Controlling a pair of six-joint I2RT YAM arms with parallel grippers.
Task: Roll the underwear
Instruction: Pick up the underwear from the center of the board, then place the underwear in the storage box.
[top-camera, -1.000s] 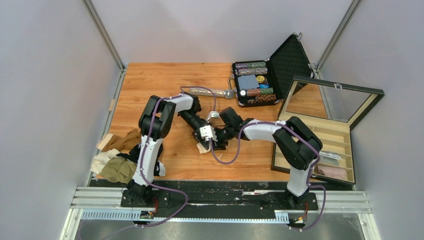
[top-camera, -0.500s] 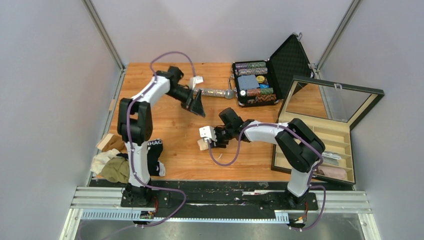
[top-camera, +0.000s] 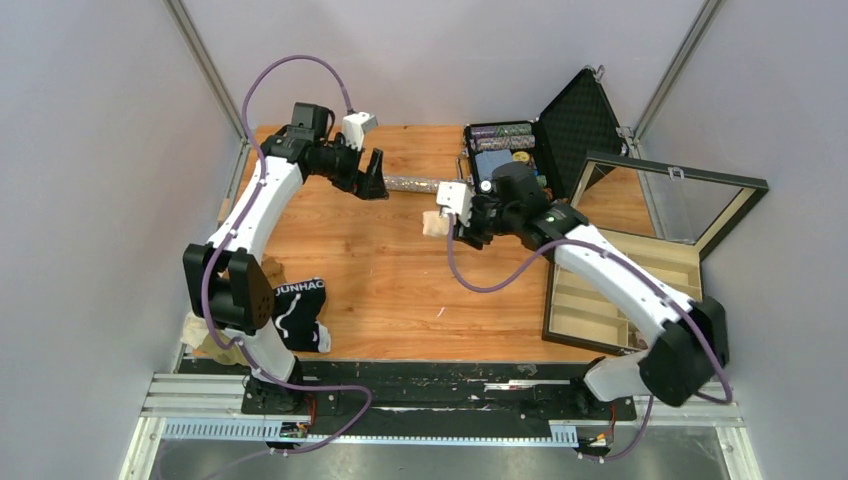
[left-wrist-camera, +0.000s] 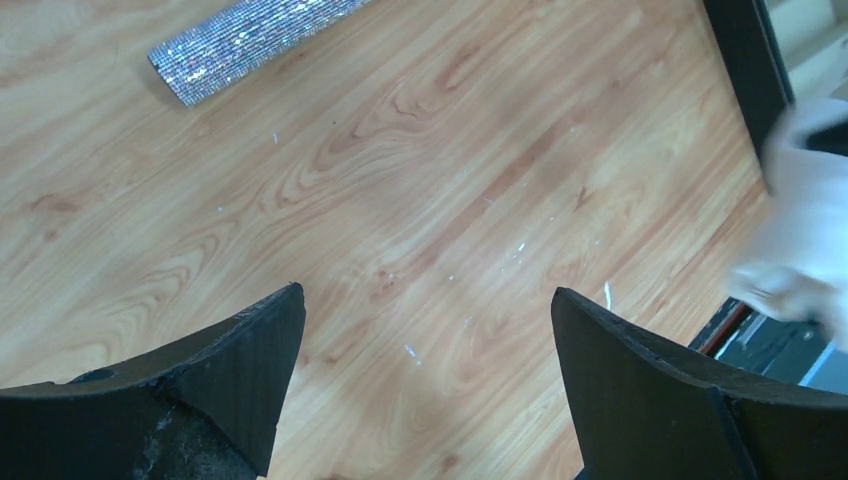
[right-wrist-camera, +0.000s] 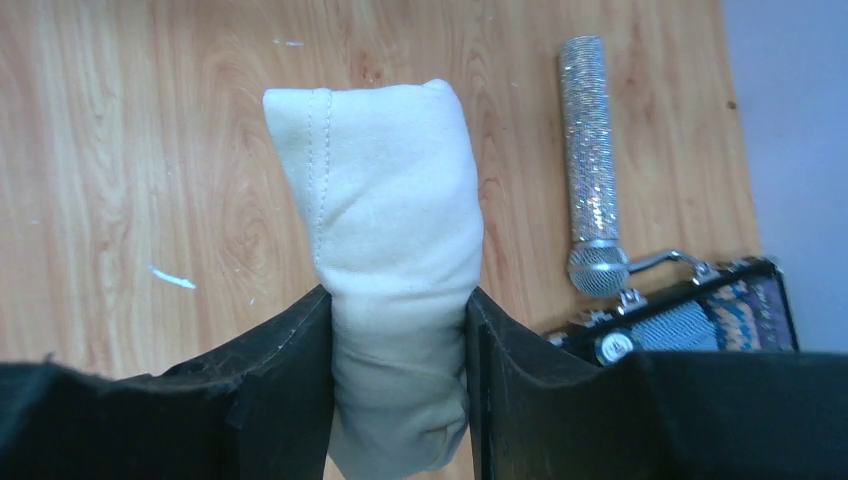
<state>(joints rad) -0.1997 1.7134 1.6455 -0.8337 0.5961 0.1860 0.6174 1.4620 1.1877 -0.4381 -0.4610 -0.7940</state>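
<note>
My right gripper (top-camera: 447, 222) is shut on a rolled cream-beige underwear (top-camera: 434, 222), held above the table near the microphone's head. In the right wrist view the cream roll (right-wrist-camera: 390, 230) sticks out between the two black fingers (right-wrist-camera: 270, 390), pinched at its lower half by my right gripper (right-wrist-camera: 400, 315). My left gripper (top-camera: 374, 184) hangs open over the left of the table with nothing in it; its wrist view shows only bare wood between the jaws of the left gripper (left-wrist-camera: 425, 305). A black underwear with JUNHAO lettering (top-camera: 299, 306) lies by the left arm's base, beside a cream and olive pile (top-camera: 212, 336).
A glittery silver microphone (top-camera: 414, 184) lies at the back, also in the wrist views as microphone (right-wrist-camera: 590, 170) and microphone handle (left-wrist-camera: 250, 38). An open black case of chips (top-camera: 510, 165) stands to the right of it. An open wooden compartment box (top-camera: 625, 300) with a glass lid occupies the right.
The left gripper let go, opened wide and swung up and toward the back. The right gripper lifted the cream roll and carried it toward the back right.
</note>
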